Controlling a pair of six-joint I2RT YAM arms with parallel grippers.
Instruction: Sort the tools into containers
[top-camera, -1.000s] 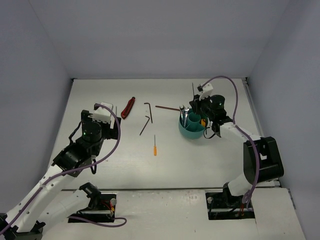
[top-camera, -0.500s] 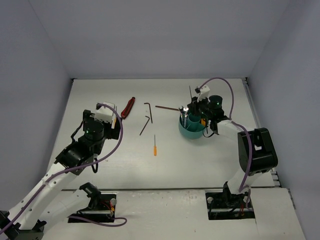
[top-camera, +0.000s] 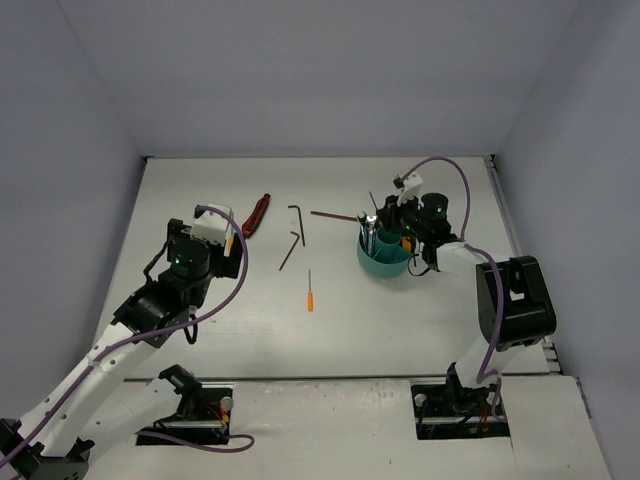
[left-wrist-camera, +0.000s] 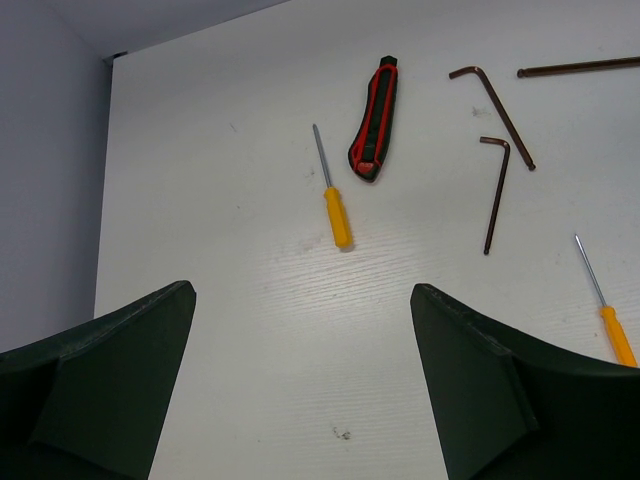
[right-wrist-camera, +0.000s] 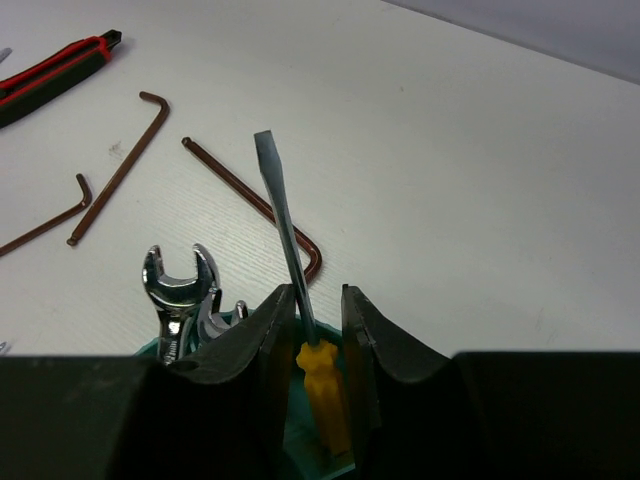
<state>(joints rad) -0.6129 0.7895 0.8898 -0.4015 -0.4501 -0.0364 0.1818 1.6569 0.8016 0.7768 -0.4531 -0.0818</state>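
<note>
The teal tub stands at the right, with silver wrenches upright in it. My right gripper hangs over the tub; its jaws stand narrowly apart around an orange-handled screwdriver. The screwdriver's handle is down in the tub and its shaft leans on the left finger. My left gripper is wide open above bare table, near another orange screwdriver. On the table lie a red-and-black tool, three hex keys and a third screwdriver.
White table with grey walls on three sides. The loose tools lie in the middle, between the two arms. The long hex key lies just beyond the tub. The arm bases sit at the near edge.
The right gripper has lowered the screwdriver into the tub; its shaft now tilts left and the jaws have eased slightly apart. The left arm has shifted a little.
</note>
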